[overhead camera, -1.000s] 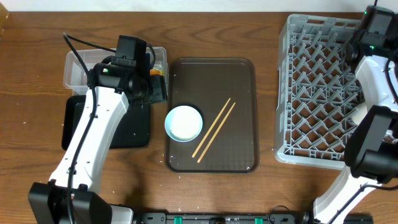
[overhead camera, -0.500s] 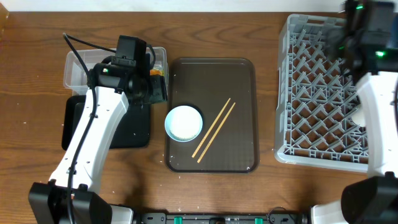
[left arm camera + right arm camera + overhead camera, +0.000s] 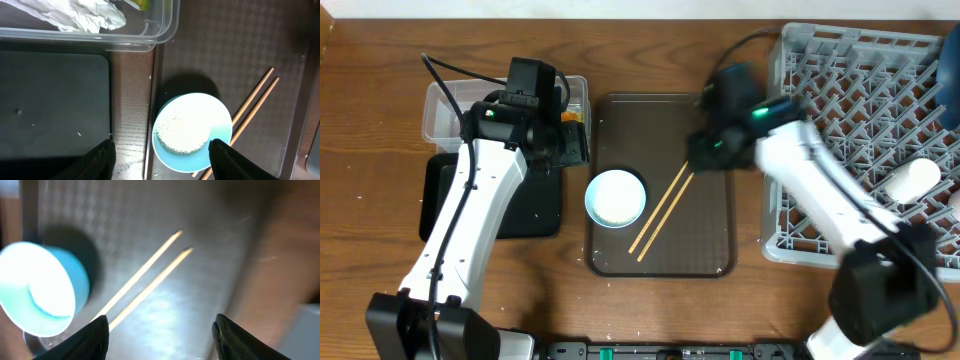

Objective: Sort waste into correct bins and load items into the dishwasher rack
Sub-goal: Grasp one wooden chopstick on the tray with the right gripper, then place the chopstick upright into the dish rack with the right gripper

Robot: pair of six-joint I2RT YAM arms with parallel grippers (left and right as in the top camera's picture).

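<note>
A round blue bowl [image 3: 615, 198] heaped with white rice [image 3: 182, 130] sits on the left of the brown serving tray [image 3: 710, 250]. Two wooden chopsticks [image 3: 665, 208] lie slanted beside it. My left gripper [image 3: 572, 145] is open and empty, hovering by the clear tub's near-right corner. My right gripper [image 3: 705, 150] is open and empty over the tray, above the chopsticks' upper ends [image 3: 150, 275]; its view is blurred [image 3: 160, 335]. Crumpled tissue [image 3: 80, 15] and the yellow-green wrapper [image 3: 142, 4] lie in the clear tub [image 3: 445, 110].
The black tray [image 3: 535, 205] lies under my left arm, in front of the tub. The grey dishwasher rack [image 3: 860, 150] stands at the right with a white cup [image 3: 912, 177] lying in it. Bare wood shows between tray and rack.
My right arm has swung left from the rack's far corner to over the brown tray near the chopsticks. The left arm, bowl and chopsticks have not moved.
</note>
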